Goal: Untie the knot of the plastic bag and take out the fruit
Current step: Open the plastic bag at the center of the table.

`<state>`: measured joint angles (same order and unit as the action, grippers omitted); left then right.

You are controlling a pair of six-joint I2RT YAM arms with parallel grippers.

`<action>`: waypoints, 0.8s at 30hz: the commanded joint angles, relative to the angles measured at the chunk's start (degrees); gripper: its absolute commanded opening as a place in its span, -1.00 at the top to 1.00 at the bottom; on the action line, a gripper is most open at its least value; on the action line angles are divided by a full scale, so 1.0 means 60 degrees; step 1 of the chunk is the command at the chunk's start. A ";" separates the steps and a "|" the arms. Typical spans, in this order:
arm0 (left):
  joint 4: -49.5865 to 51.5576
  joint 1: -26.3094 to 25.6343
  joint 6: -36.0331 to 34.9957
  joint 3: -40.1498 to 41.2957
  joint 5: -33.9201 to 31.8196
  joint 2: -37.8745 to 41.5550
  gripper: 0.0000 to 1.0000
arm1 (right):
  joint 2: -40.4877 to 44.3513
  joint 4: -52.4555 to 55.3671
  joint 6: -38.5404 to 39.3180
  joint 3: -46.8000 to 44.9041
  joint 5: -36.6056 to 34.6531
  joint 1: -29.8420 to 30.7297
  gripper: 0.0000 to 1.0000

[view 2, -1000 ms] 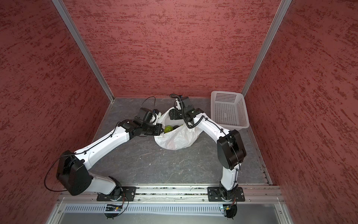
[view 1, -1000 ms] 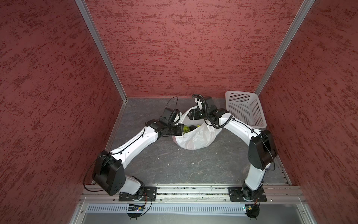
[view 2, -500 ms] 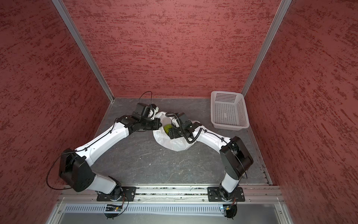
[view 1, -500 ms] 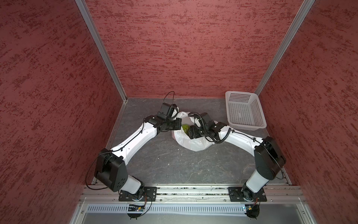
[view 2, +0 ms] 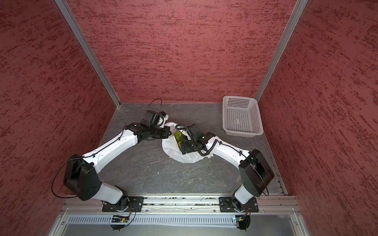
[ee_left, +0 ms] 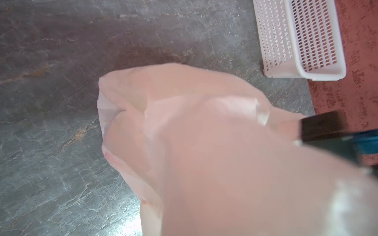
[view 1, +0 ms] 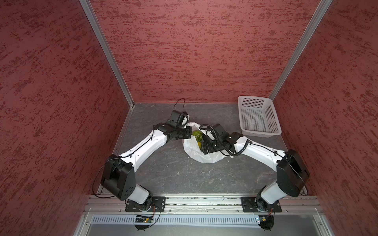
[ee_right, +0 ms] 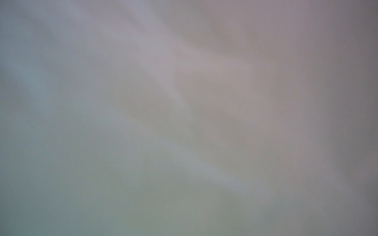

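In both top views the plastic bag [view 1: 206, 158] [view 2: 184, 158] lies open on the grey tabletop [view 1: 163, 165], a bumpy green fruit [view 1: 196, 134] and a yellow fruit [view 1: 198, 144] in its mouth, the left gripper [view 1: 189, 132] pinched tight on its rim, the right gripper [view 1: 203, 148] reaching inside, where I cannot tell its grip; the left wrist view shows bag film near the white basket [ee_left: 306, 74]; the right wrist view is grey blur, perhaps film.

1. The plastic bag [view 1: 206, 158] before me was thin, crinkled, translucent white film.
2. The basket [view 1: 259, 133] was rigid, perforated white plastic.
3. The tabletop [view 1: 173, 173] looked like matt, veined grey stone.
4. The walls [view 1: 194, 51] were rough, red, plaster-like.
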<state>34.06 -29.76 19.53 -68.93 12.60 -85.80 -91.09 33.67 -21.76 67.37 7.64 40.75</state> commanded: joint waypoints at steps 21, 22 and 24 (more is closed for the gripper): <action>-0.1036 -0.0884 0.0305 0.1800 -0.0583 0.1761 1.00 | 0.0378 0.0097 -0.2000 -0.1473 -0.0409 0.0204 -0.89; -0.1055 -0.0883 0.0319 0.1829 -0.0577 0.1762 1.00 | 0.0464 0.0322 -0.2065 -0.1569 -0.0393 0.0262 -0.89; -0.1081 -0.0885 0.0390 0.1888 -0.0520 0.1734 1.00 | 0.0611 0.0899 -0.2149 -0.1679 -0.0435 0.0440 -0.89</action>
<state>29.04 -34.81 21.10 -58.19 9.80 -75.75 -88.86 31.29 -32.08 58.67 6.74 41.95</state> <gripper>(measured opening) 0.050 0.944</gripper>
